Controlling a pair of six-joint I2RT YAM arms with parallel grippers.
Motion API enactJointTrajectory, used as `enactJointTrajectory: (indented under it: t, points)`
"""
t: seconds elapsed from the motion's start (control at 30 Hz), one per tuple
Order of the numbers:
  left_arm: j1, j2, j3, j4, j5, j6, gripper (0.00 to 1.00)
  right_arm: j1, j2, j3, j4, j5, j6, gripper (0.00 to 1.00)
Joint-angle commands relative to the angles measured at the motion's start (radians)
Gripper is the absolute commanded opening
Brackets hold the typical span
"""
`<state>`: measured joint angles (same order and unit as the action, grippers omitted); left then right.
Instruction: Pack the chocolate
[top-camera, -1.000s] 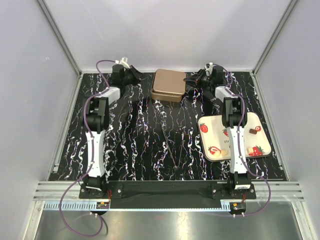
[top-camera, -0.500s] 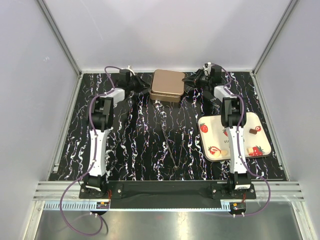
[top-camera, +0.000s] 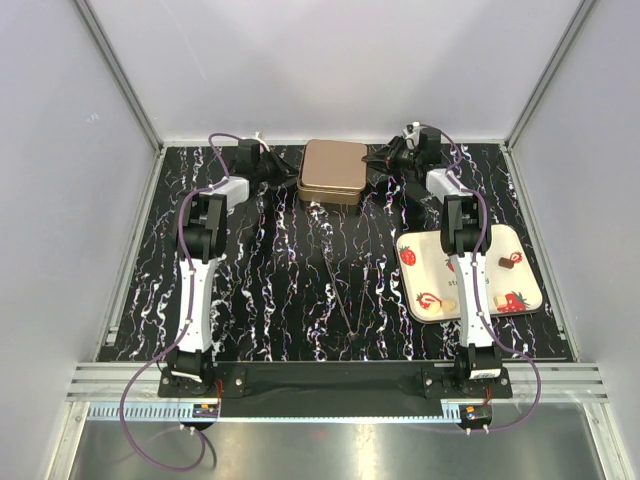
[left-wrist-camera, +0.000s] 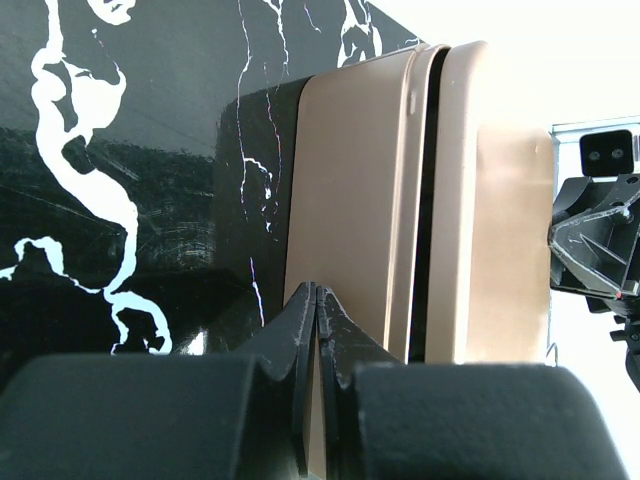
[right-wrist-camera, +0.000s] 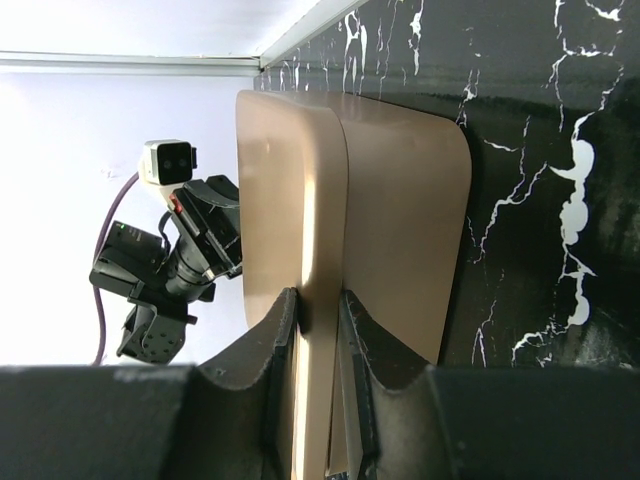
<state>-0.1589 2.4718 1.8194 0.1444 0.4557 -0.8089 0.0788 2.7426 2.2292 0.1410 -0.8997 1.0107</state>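
Observation:
A bronze tin (top-camera: 333, 170) stands at the back middle of the table. My left gripper (top-camera: 283, 170) is shut and empty, its tips (left-wrist-camera: 317, 292) against the tin's left side wall (left-wrist-camera: 350, 200). A dark gap shows between that wall and the lid (left-wrist-camera: 500, 230). My right gripper (top-camera: 380, 165) is shut on the lid's right edge (right-wrist-camera: 318, 300), one finger on each side of it. Small chocolates lie on the white strawberry-print tray (top-camera: 525, 240) at the right, a dark one (top-camera: 507, 263) and a pale one (top-camera: 443, 306) among them.
The white walls of the enclosure stand close behind the tin. The right arm (top-camera: 462, 230) reaches over the tray's middle. A metal rail (top-camera: 330, 380) runs along the near table edge.
My left gripper has moved down to the tin's left side. My right gripper has shifted slightly left at the tin's right edge.

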Motion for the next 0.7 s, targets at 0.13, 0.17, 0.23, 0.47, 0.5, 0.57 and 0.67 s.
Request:
enactJointTrajectory:
  t: [0.13,0.17,0.23,0.47,0.5,0.57,0.67]
  points:
    - [-0.017,-0.019,0.032,0.053,0.038,0.005,0.06,0.05,-0.049,0.038,-0.018,0.007,-0.027,0.15]
    - [-0.019,-0.02,0.031,0.055,0.038,0.005,0.06,0.055,-0.041,0.047,-0.026,0.005,-0.027,0.15]
    - [-0.022,-0.019,0.031,0.053,0.038,0.005,0.06,0.058,-0.024,0.06,-0.031,0.001,-0.012,0.15]
    - [-0.025,-0.028,0.029,0.052,0.035,0.013,0.05,0.065,-0.08,-0.009,-0.04,0.042,-0.05,0.14]
    - [-0.027,-0.028,0.027,0.052,0.037,0.011,0.05,0.064,-0.09,-0.019,-0.035,0.054,-0.047,0.14]
    - [-0.028,-0.03,0.027,0.052,0.037,0.011,0.05,0.064,-0.1,-0.037,-0.023,0.065,-0.031,0.14]
    - [-0.033,-0.033,0.024,0.055,0.032,0.014,0.04,0.078,-0.115,-0.04,-0.015,0.073,-0.018,0.13]
